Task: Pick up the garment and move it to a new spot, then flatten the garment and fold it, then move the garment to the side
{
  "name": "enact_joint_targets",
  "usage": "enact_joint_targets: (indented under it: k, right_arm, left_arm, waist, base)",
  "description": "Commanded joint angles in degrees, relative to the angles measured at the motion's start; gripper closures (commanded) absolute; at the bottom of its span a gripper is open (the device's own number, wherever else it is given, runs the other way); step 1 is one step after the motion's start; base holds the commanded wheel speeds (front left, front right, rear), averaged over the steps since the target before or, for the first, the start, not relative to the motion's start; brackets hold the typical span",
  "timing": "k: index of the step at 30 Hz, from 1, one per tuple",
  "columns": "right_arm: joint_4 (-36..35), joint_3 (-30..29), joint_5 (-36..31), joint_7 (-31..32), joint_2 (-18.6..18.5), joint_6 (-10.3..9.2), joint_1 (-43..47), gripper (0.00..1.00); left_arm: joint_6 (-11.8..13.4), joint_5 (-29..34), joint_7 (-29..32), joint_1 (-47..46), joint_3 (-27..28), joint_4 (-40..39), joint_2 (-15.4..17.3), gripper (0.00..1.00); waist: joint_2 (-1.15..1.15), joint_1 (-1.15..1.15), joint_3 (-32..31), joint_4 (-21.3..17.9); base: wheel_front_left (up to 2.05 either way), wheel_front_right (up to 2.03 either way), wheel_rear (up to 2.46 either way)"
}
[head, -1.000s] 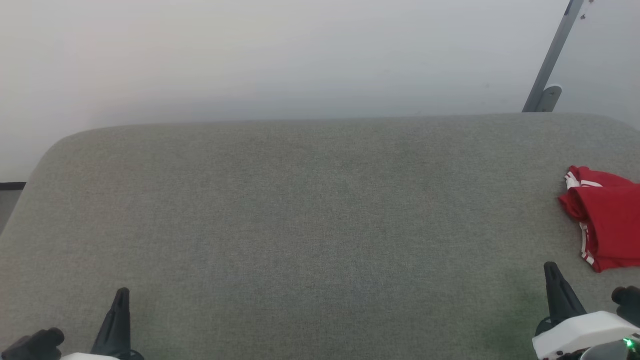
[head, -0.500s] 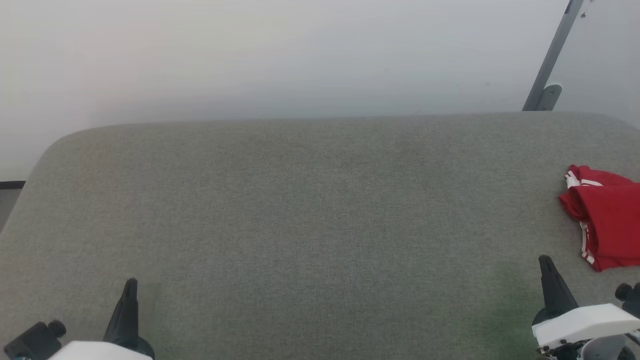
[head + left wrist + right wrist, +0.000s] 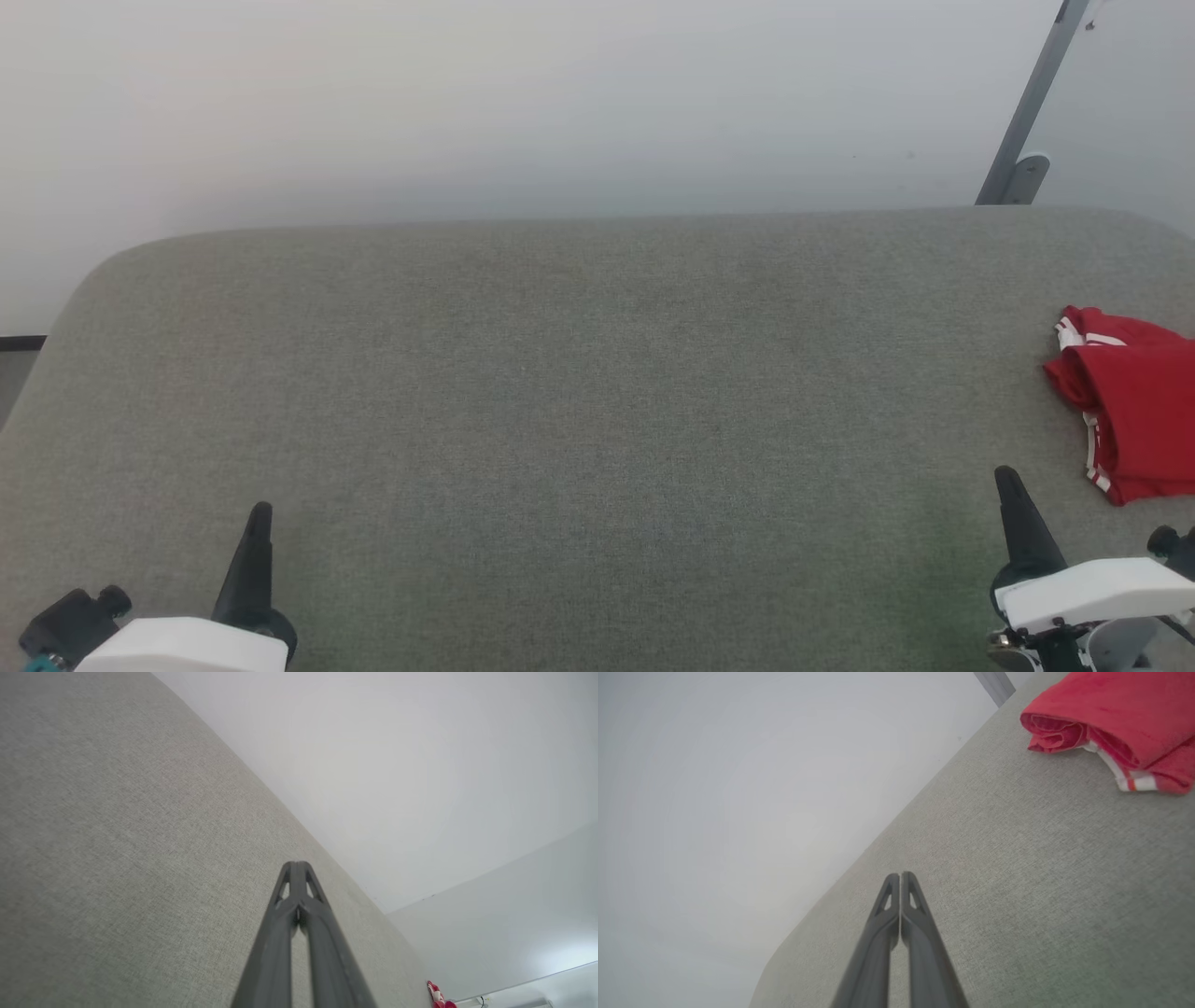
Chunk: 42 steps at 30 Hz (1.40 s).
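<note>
- The garment (image 3: 1134, 420) lies as a compact red bundle at the far right of the grey surface (image 3: 597, 392). The head view's right edge cuts it off, so its full outline cannot be told.
- In the right wrist view its layers are stacked, with a rolled fold on one side and striped trim peeking out below. It reads as folded and set aside, so the task looks close to finished.
- The left hand (image 3: 260, 511) sits at the near left, fingers pressed together and holding nothing, well apart from the cloth.
- The right hand (image 3: 1006, 478) sits at the near right, also pressed together and empty. It is near the bundle but not touching it.
- What remains, as I judge it, is to leave the fold undisturbed, so any move of the right hand should steer away from the trim edge.
- If the rolled side needs tidying, spread the fingers first, pinch through all layers at once, and slide the bundle rather than lift it, so the fold does not open.
</note>
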Motion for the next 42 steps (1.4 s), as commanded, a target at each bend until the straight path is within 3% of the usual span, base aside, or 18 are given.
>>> enact_joint_targets:
  k: [1, 42]
  right_arm:
    - [-1.2, -0.4, 1.8, 0.6, -0.1, 0.02, -1.6, 1.0]
    - [-3.0, -1.5, 22.1, 6.6, 3.0, 0.02, -2.9, 1.0]
  left_arm:
    - [-0.1, -1.6, 0.4, -1.9, 0.4, -0.5, 0.0, 1.0]
    - [-0.2, -20.1, 6.5, -6.1, 0.8, 0.6, -4.1, 1.0]
  waist:
    - [0.0, 0.0, 0.0, 0.0]
    - [0.0, 0.0, 0.6, -0.1]
  base:
    - [0.0, 0.0, 0.0]
    - [0.0, 0.0, 0.0]
